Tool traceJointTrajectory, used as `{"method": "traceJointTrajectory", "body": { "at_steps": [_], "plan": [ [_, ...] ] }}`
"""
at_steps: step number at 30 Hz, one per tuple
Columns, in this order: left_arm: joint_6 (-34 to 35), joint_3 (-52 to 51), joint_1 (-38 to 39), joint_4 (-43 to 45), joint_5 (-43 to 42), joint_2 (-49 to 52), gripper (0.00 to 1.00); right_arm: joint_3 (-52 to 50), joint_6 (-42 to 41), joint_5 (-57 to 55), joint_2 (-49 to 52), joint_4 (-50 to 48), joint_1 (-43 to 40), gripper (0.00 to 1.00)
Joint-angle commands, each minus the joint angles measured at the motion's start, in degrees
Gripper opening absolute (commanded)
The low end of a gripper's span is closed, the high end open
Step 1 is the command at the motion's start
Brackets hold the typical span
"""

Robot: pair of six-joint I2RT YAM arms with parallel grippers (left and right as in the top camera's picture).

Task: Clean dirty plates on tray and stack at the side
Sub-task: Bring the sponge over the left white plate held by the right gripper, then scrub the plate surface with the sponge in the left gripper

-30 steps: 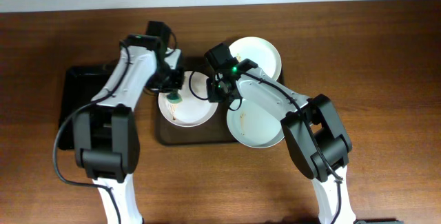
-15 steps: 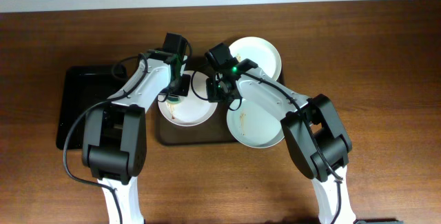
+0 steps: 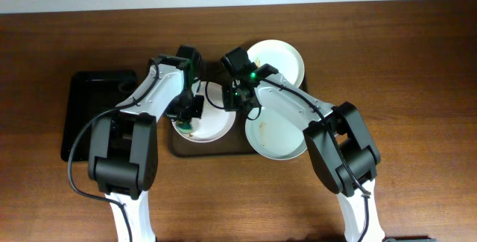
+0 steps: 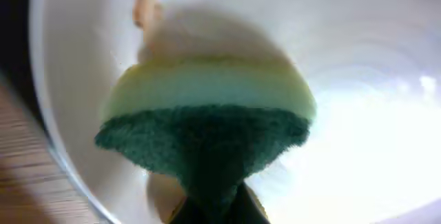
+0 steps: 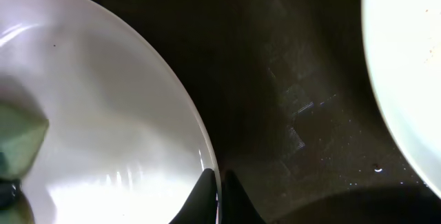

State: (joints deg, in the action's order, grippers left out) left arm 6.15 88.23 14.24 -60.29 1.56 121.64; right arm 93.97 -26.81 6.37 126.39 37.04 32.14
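Between right gripper point(image 5: 218, 181) fingers, plate point(image 5: 110, 107) rim

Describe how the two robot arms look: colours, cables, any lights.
The left arm and right arm have white links, bulky black joint housings and black wrist blocks. A thin black cable loops beside the left arm. A small green light glows near the right wrist. The right fingers are slim and black.

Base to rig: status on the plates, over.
Left tool shut on sponge, pressed in left plate. Right tool pinching that plate's rim. Top plate, right plate waiting; nothing blocking.
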Motion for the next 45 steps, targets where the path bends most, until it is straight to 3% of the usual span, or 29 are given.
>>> {"method": "traceJointTrajectory", "body": {
  "at_steps": [1,10,13,16,20,27,32,34,40,45],
  "plan": [
    [0.7,-0.5,0.0,4.3,-3.1,0.3,0.01,0.4,-0.3,-0.5,0.5,-0.1,0.1,0.04],
    [0.7,-0.6,0.0,22.7,4.7,0.3,0.01,0.4,-0.3,-0.6,0.5,0.0,0.1,0.04],
    [0.7,-0.5,0.0,25.0,6.5,0.3,0.01,0.3,-0.3,-0.6,0.5,0.0,0.1,0.04],
    [0.7,-0.5,0.0,24.6,11.1,0.3,0.01,0.1,-0.3,-0.6,0.5,-0.1,0.1,0.04],
    [0.7,-0.5,0.0,18.3,10.6,0.3,0.01,0.1,-0.3,-0.6,0.5,-0.5,0.1,0.04],
    [0.7,-0.5,0.0,1.3,-5.7,0.3,0.01,0.1,-0.3,-0.6,0.5,-0.7,0.1,0.04],
    [-2.3,-0.5,0.0,-3.5,-21.2,0.3,0.01,0.1,-0.3,-0.5,0.5,-0.9,0.1,0.04],
    [-2.8,-0.5,0.0,-4.1,-23.5,0.3,0.01,0.1,-0.3,-0.5,0.5,-0.9,0.1,0.04],
    [-2.7,-0.5,0.0,2.4,-20.0,0.3,0.01,0.1,-0.3,-0.5,0.5,-0.8,0.1,0.04],
    [-2.0,-0.5,0.0,11.2,-9.7,0.3,0.01,0.1,-0.3,-0.5,0.5,-0.7,0.1,0.04]
  ]
}}
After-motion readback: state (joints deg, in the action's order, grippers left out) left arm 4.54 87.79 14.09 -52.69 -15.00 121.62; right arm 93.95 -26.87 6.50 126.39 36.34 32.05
